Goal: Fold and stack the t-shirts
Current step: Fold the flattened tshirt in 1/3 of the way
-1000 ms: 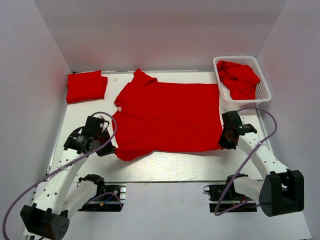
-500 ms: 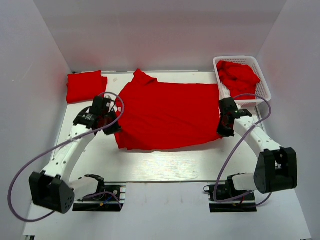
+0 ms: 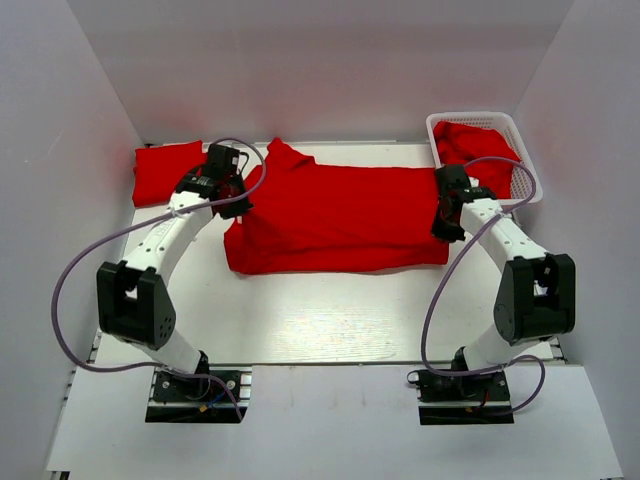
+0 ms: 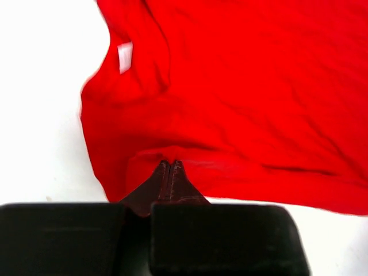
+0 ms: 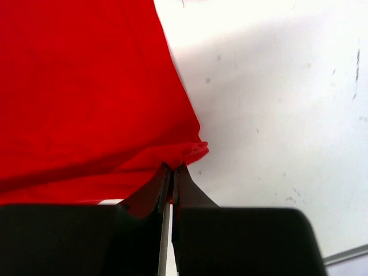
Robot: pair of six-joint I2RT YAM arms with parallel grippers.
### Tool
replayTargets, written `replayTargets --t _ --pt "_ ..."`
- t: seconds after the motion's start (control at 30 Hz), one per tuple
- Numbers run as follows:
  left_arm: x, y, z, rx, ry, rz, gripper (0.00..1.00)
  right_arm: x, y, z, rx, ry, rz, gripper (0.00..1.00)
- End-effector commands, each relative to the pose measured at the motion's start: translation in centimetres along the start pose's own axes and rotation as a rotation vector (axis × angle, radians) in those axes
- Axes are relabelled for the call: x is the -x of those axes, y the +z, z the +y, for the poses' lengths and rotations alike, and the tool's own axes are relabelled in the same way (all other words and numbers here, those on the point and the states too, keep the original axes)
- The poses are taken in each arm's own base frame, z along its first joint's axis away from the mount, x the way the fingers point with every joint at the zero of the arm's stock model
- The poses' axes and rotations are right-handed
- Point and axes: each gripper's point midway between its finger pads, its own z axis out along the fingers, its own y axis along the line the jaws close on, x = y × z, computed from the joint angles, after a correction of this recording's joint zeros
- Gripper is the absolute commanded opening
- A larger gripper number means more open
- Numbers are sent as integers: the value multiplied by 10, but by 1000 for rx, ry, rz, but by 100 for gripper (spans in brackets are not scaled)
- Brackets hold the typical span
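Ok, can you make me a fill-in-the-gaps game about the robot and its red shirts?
The shirt spread on the table is coloured ____.
The left end effector and the right end effector are both ____ on its edge.
The folded shirt lies at the table's far ____ corner.
The crumpled shirt sits inside a white ____.
Missing words: red; shut; left; basket.

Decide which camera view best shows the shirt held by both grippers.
Top external: the whole shirt shows, edge to edge. The left wrist view shows only its collar end, the right wrist view one pinched corner.
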Motion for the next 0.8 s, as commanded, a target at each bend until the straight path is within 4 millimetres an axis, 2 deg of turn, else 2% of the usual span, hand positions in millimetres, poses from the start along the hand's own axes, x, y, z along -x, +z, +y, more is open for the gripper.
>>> replayTargets --t 0.0,0.17,0.23,0.27,0.37,0.53,0.67,0.77 --pt "31 6 -2 24 38 -74 0 37 0 1 -15 11 -82 0" --pt "52 29 -3 68 51 -85 0 60 14 4 -37 -17 -83 0" --pt "51 43 -2 88 54 -70 0 66 16 4 -37 -20 -87 0" --pt "59 44 -1 90 56 -79 0 68 21 6 -39 -22 -81 0" --pt "60 56 0 107 60 -64 0 75 25 9 -27 -26 -91 0" --pt "79 73 8 148 29 -119 0 74 41 10 -29 -26 -68 0" --pt "94 91 -7 80 111 -164 0 79 49 14 -17 -53 -76 0" --pt "97 108 -15 45 160 -157 0 83 53 15 -13 -65 -83 0"
